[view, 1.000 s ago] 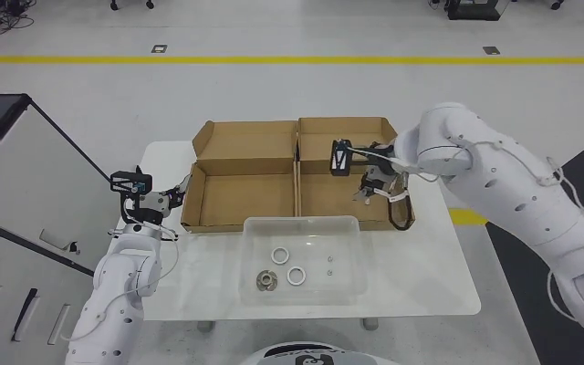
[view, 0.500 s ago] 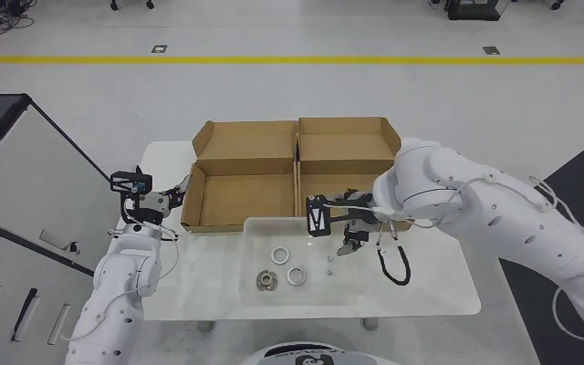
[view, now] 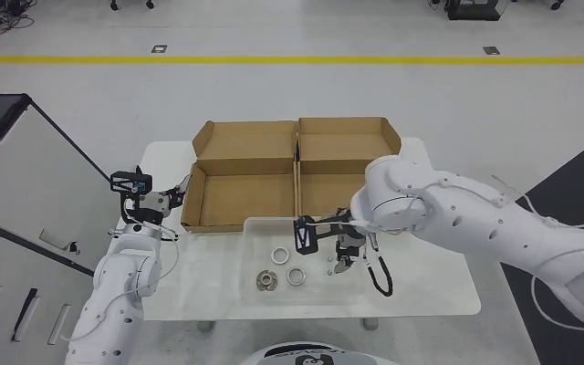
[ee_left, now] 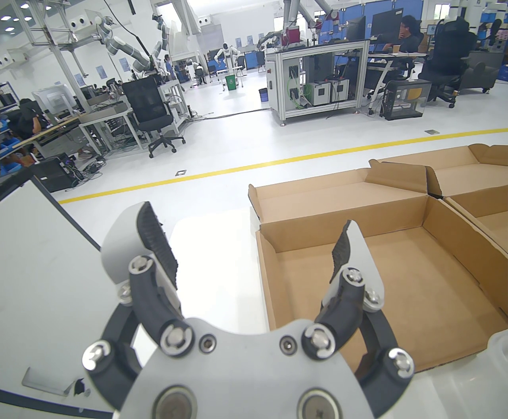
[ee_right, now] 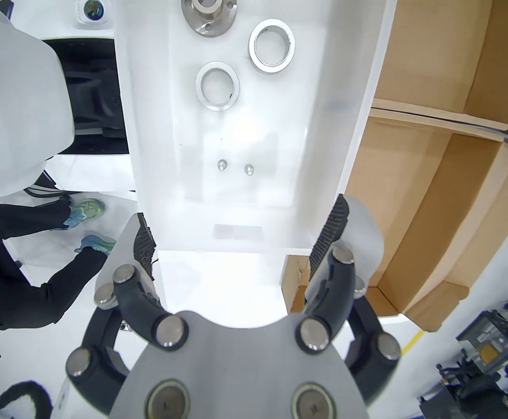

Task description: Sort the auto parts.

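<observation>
Right hand [ee_right: 242,228]: wide open, empty, above the bin [view: 351,290].
Bin: at the table's front edge; held two rings [ee_right: 217,85], a flanged hub [ee_right: 208,12] and two bolts [ee_right: 222,164].
Left hand [ee_left: 254,238]: open, empty, at the table's left edge.
Left box [ee_left: 397,270]: bare.
Progress: five parts seemingly left unsorted.

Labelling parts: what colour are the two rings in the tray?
Both rings are silvery metal; right wrist view best.

Probably a robotics lab: distant robot arms [ee_left: 131,55], office chair [ee_left: 152,107], equipment rack [ee_left: 317,85], yellow floor line [view: 274,59].
</observation>
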{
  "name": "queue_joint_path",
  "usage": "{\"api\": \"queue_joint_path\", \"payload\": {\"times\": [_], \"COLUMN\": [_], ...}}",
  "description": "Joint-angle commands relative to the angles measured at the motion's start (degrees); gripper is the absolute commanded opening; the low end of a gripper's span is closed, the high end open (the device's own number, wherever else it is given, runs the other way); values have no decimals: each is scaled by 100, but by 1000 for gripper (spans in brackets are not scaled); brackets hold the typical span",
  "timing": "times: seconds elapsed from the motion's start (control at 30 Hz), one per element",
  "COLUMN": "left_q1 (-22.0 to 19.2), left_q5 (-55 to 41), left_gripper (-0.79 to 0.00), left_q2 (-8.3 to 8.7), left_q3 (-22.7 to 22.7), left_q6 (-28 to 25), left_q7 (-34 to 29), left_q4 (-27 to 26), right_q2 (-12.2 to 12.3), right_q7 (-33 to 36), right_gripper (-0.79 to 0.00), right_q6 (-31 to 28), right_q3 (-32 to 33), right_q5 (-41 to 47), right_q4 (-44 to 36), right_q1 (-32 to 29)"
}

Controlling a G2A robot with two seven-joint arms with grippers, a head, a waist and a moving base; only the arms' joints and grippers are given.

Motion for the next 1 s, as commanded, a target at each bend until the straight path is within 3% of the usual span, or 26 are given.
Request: {"api": "queue_joint_path", "payload": {"times": [0.0,0.47,0.97], "left_q1": [0,0,0], "left_q5": [0,0,0], "left_gripper": [0,0,0], "left_q2": [0,0,0], "left_q3": [0,0,0], "left_q6": [0,0,0], "left_q7": [0,0,0], "left_q4": [0,0,0], "right_q2": [-71,-383,-295], "right_q7": [6,12,61], "right_gripper": [0,-9,-117], "right_q6": [6,95,182], "right_q3": [-74,-215,-155], "right_q5": [-20,-203,-538], "right_q4": [76,288,179], "right_q1": [7,-189,-600]}}
